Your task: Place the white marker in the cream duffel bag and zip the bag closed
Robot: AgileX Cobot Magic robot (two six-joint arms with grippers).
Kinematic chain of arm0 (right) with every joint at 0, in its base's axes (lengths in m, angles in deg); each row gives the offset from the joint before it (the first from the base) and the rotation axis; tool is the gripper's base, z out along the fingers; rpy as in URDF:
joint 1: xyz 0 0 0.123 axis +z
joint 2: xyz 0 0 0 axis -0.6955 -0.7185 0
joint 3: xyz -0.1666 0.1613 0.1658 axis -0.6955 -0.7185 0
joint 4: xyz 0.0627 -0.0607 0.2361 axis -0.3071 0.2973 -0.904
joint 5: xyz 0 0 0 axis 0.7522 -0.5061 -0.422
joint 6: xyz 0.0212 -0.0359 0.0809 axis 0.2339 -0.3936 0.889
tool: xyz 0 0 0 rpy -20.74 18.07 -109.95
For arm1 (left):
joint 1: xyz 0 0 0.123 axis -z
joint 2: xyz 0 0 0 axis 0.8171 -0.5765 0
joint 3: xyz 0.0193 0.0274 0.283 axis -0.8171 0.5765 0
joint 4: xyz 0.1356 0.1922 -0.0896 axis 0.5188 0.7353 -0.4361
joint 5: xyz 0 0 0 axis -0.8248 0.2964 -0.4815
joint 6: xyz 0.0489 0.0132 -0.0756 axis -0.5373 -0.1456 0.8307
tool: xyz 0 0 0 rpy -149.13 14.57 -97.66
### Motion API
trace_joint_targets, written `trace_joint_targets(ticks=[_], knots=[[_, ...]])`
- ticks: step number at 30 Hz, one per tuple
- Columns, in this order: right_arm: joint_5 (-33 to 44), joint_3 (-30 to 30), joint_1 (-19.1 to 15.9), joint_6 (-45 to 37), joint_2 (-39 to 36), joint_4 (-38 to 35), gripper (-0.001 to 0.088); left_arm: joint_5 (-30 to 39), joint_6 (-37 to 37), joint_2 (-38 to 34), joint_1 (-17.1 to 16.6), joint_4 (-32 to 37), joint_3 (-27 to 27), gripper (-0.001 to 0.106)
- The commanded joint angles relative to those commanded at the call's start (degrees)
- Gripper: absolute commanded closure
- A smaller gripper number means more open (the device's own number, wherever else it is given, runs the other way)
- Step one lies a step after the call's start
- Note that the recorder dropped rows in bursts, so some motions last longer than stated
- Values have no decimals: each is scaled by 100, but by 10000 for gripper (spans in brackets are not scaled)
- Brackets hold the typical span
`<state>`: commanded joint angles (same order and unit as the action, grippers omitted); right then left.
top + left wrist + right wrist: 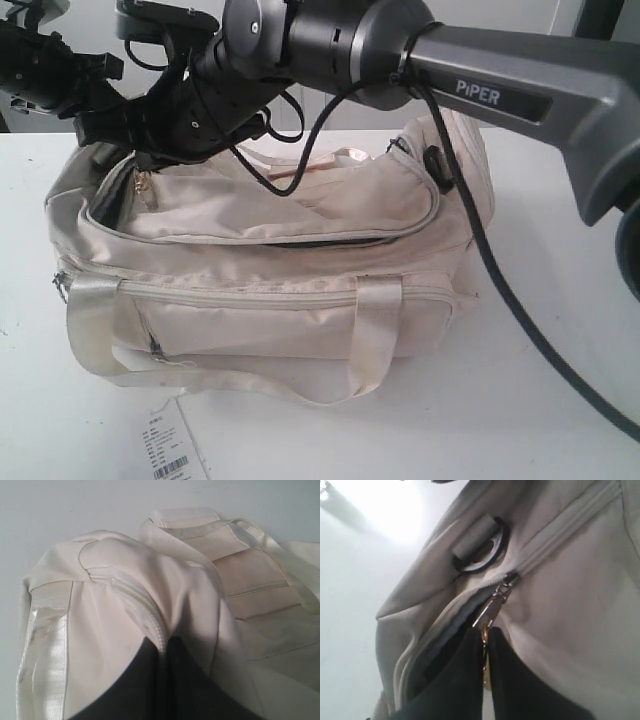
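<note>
Cream duffel bag (270, 270): judged soft, limp; zipper charm (497, 600) is clamped by right pincer (485, 641), left pincer (164, 654) is shut on nothing.

duffel bag (260, 270) on table (560, 420), tag (170, 450) in front

You've got soft, even light over the white table (540, 400), just a faint shadow under the cream duffel bag (260, 270). In your right wrist view, glare burns out the table; the right gripper (483, 645) blurs dark, the zipper pull (496, 602) looks fairly sharp.
</note>
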<state>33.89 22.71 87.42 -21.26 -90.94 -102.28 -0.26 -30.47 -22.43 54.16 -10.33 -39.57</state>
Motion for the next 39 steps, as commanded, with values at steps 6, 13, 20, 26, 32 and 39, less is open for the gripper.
trace_joint_targets(ticks=[6,13,20,26,32,39], knots=[[299,0,0,-580,0,-599,868,-71,24,0,0,0,0,1047],[227,0,0,-646,0,-705,868,-70,38,0,-36,-16,0,1047],[255,0,0,-750,-12,-219,694,-36,38,0,-36,-30,0,1047],[220,0,-225,143,-86,-541,342,-14,38,0,-36,-30,0,1047],[251,0,-275,-3,-272,-1508,364,-14,25,0,-36,-30,0,1047],[-22,0,-275,11,-650,-1539,364,20,25,0,-36,-51,0,1047]])
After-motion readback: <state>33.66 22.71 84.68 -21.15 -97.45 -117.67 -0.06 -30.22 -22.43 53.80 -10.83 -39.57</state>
